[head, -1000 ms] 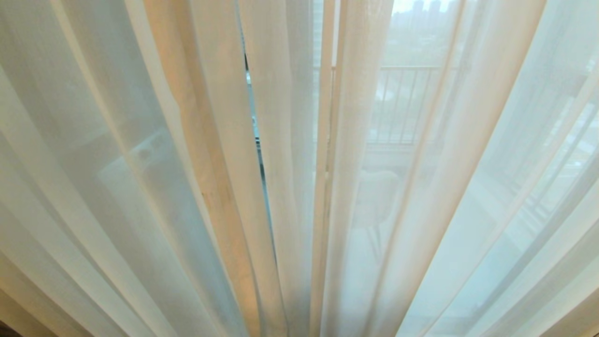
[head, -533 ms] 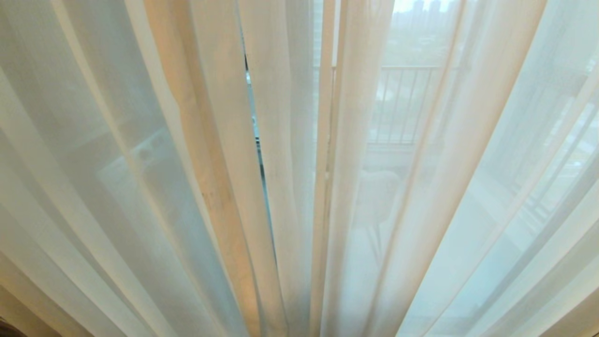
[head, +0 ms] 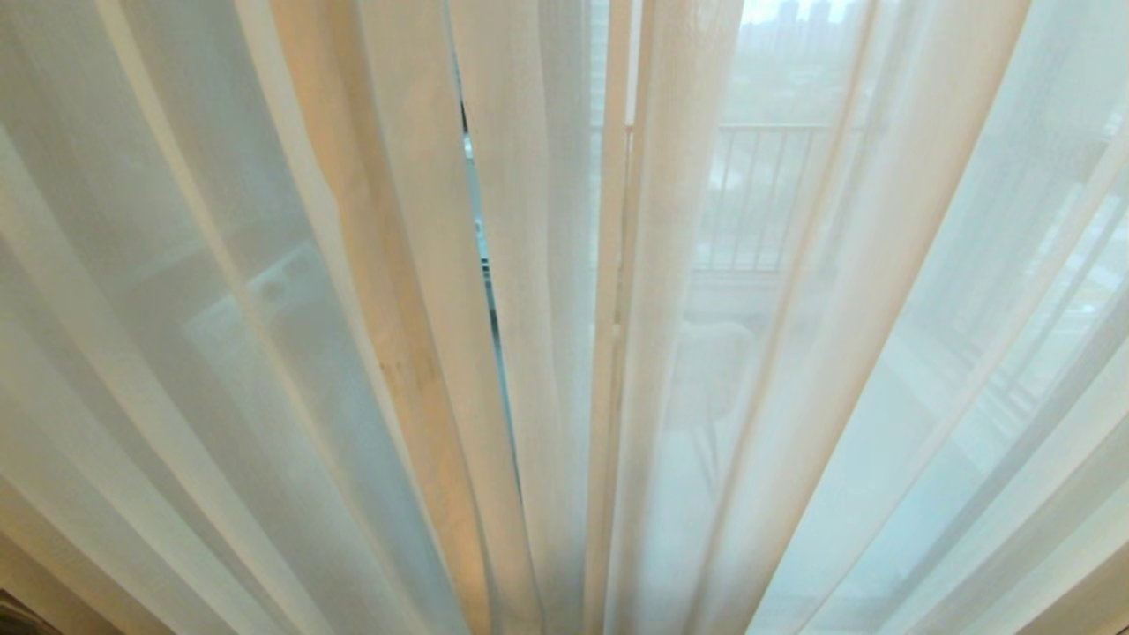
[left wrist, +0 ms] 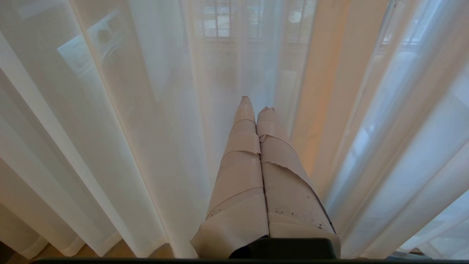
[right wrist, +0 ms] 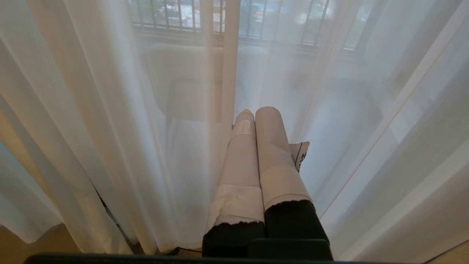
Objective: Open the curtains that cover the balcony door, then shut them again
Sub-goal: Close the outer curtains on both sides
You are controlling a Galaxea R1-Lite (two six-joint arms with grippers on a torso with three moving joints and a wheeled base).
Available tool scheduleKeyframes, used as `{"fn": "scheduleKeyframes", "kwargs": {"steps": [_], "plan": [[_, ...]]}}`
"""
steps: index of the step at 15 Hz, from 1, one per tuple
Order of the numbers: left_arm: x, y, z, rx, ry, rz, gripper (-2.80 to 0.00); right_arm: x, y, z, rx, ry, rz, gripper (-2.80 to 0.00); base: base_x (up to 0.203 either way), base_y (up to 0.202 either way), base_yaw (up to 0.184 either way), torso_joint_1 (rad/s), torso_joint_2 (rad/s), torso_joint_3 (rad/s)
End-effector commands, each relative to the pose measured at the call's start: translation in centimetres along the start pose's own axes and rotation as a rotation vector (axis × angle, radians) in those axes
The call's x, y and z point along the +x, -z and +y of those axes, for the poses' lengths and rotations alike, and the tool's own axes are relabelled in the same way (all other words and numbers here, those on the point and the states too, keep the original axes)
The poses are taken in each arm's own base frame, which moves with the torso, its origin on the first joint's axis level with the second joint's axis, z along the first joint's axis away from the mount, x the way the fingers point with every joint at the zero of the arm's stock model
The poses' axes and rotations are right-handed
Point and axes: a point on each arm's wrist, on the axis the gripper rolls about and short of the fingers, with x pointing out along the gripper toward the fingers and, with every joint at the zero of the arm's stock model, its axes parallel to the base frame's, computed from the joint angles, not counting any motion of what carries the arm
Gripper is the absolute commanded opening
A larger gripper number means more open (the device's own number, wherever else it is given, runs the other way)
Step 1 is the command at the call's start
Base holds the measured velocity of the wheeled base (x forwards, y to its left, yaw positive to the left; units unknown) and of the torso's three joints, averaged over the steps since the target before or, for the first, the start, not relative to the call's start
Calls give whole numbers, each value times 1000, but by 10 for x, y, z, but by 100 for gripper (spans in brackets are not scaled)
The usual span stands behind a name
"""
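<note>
Sheer white curtains (head: 265,353) hang drawn across the whole head view, a thin dark gap (head: 489,291) between panels. Left gripper (left wrist: 255,106) and right gripper (right wrist: 256,112), jaws pressed together and empty, point at the folds.

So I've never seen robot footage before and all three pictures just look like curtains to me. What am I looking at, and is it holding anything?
A two-armed robot faces closed sheer white curtains. The wide picture is from a camera on its head; neither arm shows there. A thin dark slit marks where two panels meet, and a balcony railing shows faintly through the fabric. The other two pictures come from cameras on its wrists. Each shows one gripper, wrapped in pale tape: the left gripper and the right gripper. Both have their jaws shut and hold nothing; whether the tips touch the fabric I cannot tell.
</note>
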Motion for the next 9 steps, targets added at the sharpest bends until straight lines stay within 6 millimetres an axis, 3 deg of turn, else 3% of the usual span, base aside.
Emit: {"fn": "scheduleKeyframes", "kwargs": {"steps": [1, 9], "plan": [[0, 0, 0, -1, 0, -2, -280, 0, 0, 0, -1, -1, 2, -280, 0, 0, 0, 0, 0, 0], [0, 0, 0, -1, 0, -2, -280, 0, 0, 0, -1, -1, 0, -280, 0, 0, 0, 0, 0, 0]]}}
